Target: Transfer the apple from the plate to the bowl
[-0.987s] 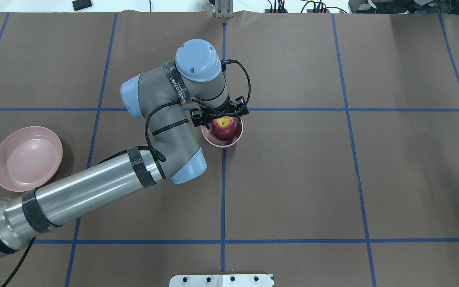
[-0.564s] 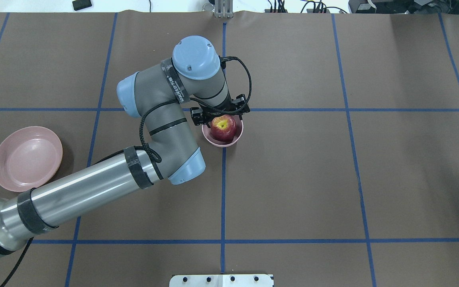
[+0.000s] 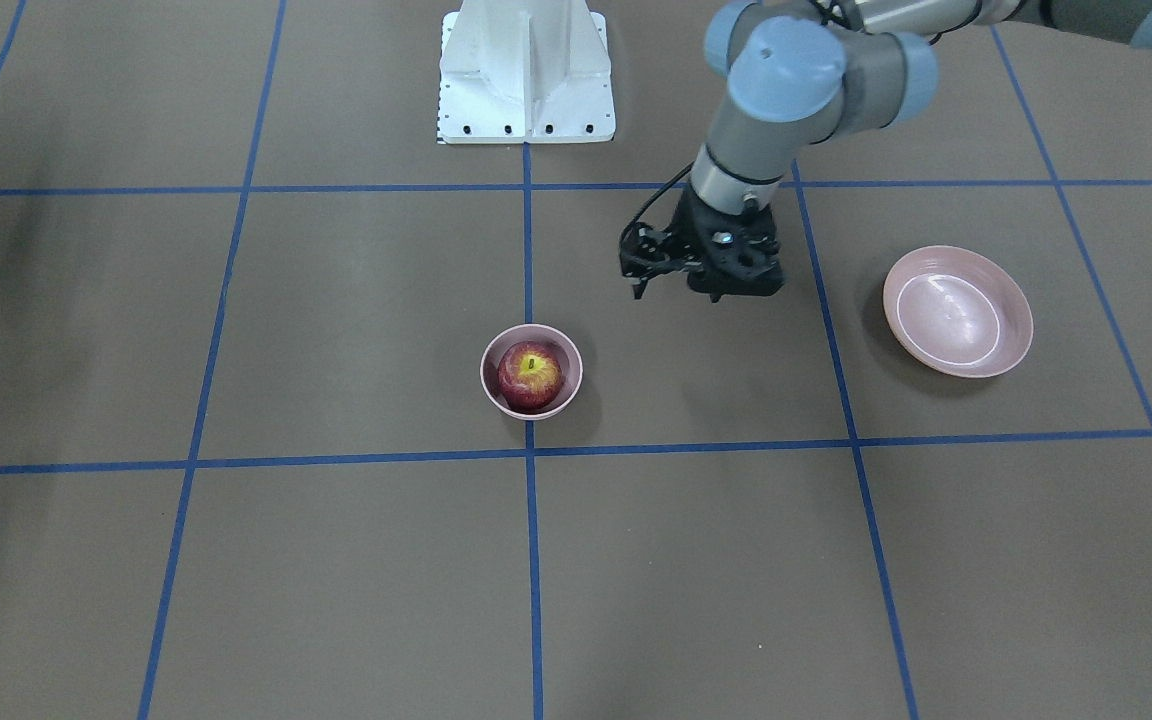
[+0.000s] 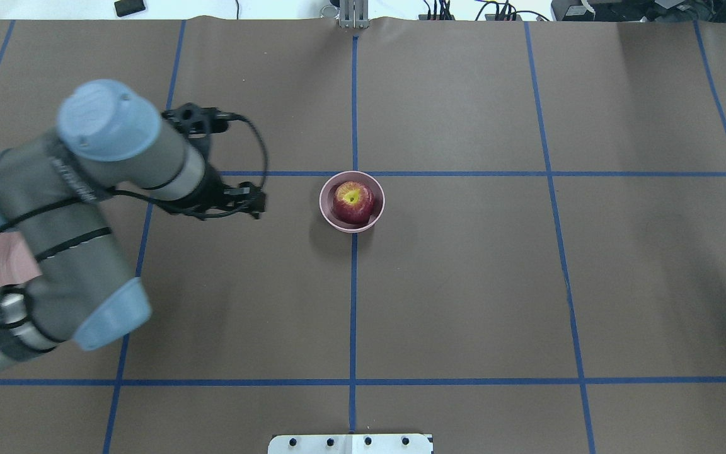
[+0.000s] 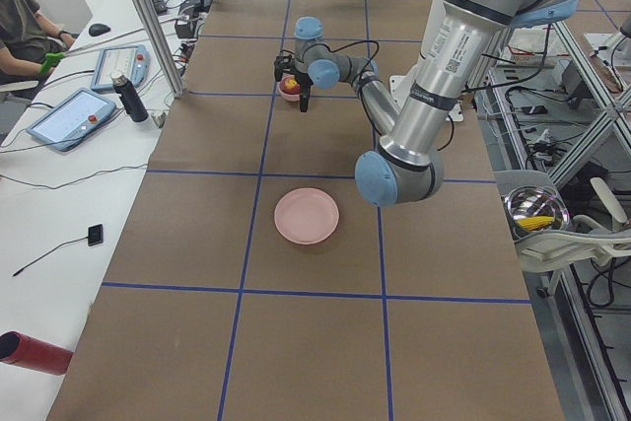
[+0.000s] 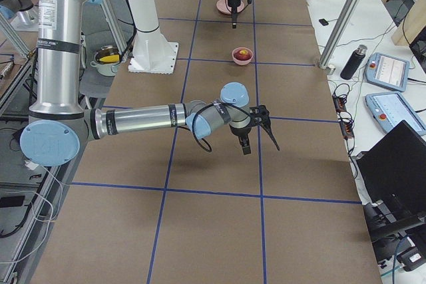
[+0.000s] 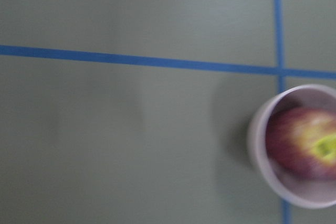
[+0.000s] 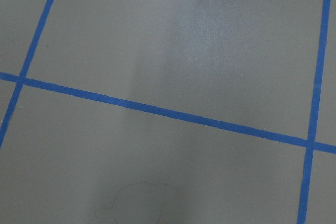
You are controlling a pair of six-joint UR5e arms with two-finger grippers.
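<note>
The apple [image 4: 353,202] sits in the bowl [image 4: 326,211]. The bowl stands near the middle of the bench [image 4: 464,284], on the line [image 4: 353,302] that runs away from the robot and just on the robot's side of a cross line. The plate [image 3: 958,310] lies well off to the robot's left, a bit nearer the robot than the bowl. The left pincer [image 3: 706,272] hangs above the bench between the bowl and the plate and touches neither. From overhead, the left arm covers most of the plate. The right pincer [image 6: 256,128] hangs over the bench on the robot's right, well apart from the bowl.
</note>
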